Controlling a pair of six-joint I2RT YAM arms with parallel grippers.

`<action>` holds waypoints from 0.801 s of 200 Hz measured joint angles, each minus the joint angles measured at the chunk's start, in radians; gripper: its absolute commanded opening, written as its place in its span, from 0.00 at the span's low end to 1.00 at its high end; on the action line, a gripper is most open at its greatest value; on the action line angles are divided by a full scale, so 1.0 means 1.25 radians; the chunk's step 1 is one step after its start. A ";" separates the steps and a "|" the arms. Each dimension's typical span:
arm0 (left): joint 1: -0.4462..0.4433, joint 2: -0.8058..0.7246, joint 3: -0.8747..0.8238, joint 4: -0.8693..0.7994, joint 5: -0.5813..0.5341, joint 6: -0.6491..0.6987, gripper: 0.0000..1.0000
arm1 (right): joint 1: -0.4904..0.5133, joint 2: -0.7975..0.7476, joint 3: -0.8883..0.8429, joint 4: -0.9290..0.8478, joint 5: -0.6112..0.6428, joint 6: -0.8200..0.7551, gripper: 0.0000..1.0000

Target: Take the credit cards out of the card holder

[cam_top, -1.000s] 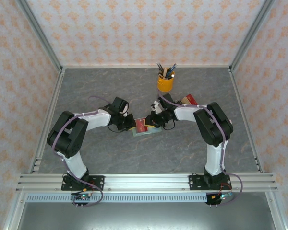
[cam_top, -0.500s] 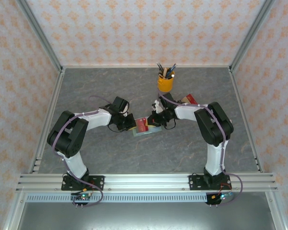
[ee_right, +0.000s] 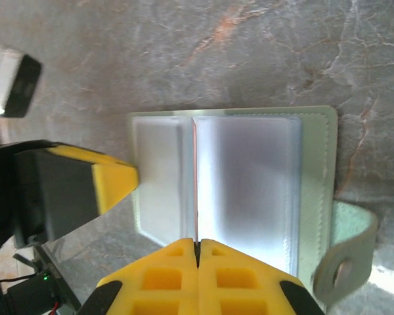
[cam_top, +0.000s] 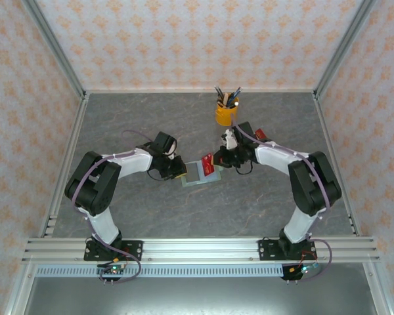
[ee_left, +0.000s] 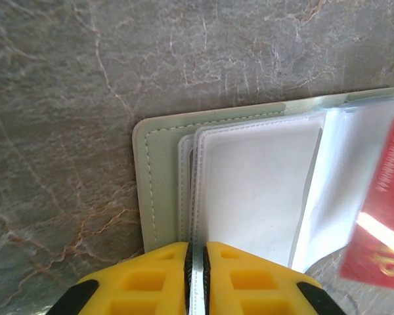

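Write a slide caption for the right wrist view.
Right tool pinching the red card edge-on, open card holder lying on the grey table beyond.

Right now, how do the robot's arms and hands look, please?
Both arms have black joints and white link shells, the left arm and the right arm. A thin purple cable runs along each. The left hand and right hand have blocky yellow fingers with square recesses. Black bases bolt to a silver rail.
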 measured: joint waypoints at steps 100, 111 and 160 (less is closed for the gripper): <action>0.001 -0.147 -0.001 0.042 0.031 -0.058 0.61 | -0.030 -0.110 -0.013 -0.026 -0.066 0.185 0.00; 0.001 -0.157 -0.001 0.030 0.016 -0.053 0.65 | -0.043 -0.126 0.005 -0.065 -0.046 0.172 0.00; 0.007 -0.194 -0.001 -0.066 -0.090 -0.022 0.84 | -0.092 -0.150 0.188 -0.253 0.178 0.013 0.00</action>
